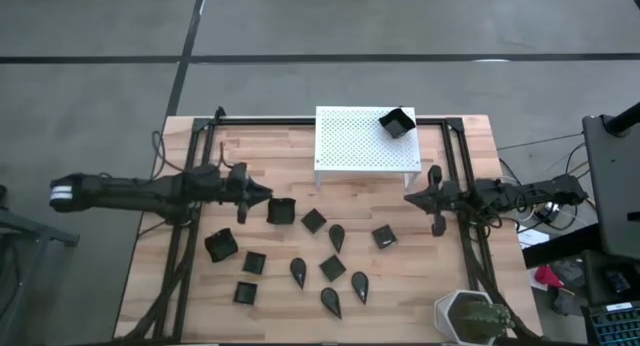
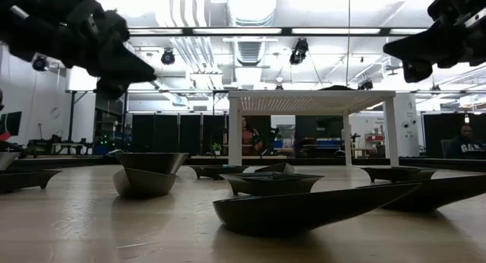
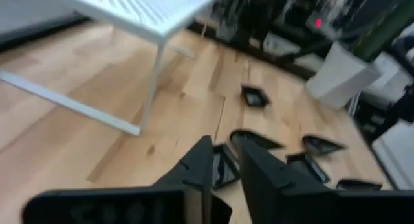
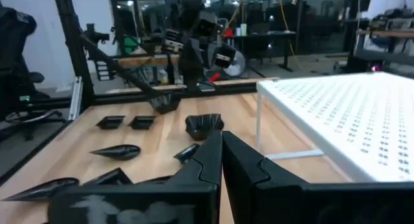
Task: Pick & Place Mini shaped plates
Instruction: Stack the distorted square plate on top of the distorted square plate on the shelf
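Observation:
Several mini shaped plates, small and matte black, some square, some teardrop-shaped, lie scattered on the wooden table, among them a square one and a teardrop. One more square plate rests on the far right corner of the white perforated stand. My left gripper hovers just left of the square plate, pointing toward the table's right edge, its fingers slightly apart with nothing between them. My right gripper hangs shut and empty off the stand's near right corner.
A white pot with a green plant stands at the table's near right corner. The stand's legs rise from the far middle of the table. Black frame rails run along both sides. Bare wood lies under the stand and at the near left.

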Controlling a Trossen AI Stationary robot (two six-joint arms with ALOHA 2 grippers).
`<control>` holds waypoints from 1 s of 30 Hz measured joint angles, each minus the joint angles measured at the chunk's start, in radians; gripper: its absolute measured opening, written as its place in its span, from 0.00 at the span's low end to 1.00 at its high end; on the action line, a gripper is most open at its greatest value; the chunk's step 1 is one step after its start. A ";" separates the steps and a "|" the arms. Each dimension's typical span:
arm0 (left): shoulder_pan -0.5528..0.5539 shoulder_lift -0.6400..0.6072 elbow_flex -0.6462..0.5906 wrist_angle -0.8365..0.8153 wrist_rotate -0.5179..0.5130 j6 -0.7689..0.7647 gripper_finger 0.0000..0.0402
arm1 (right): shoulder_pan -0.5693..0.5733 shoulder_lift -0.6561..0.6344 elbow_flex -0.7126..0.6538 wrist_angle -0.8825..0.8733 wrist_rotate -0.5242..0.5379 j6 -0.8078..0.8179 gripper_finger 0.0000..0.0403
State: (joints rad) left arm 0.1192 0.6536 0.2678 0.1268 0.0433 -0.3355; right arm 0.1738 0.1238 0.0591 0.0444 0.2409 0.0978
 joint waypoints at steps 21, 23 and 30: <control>-0.234 0.364 0.202 -0.250 -0.044 0.070 0.25 | 0.000 -0.004 -0.015 -0.026 -0.006 0.103 0.02; -0.239 0.406 0.215 -0.248 -0.063 0.069 0.25 | 0.000 -0.004 -0.015 -0.024 -0.006 0.111 0.02; -0.239 0.537 0.249 -0.264 -0.068 0.072 0.25 | 0.000 -0.004 -0.015 0.002 -0.006 0.147 0.02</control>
State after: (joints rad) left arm -0.1202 1.1901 0.5164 -0.1377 -0.0249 -0.2634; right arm 0.1741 0.1200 0.0437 0.0463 0.2348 0.2449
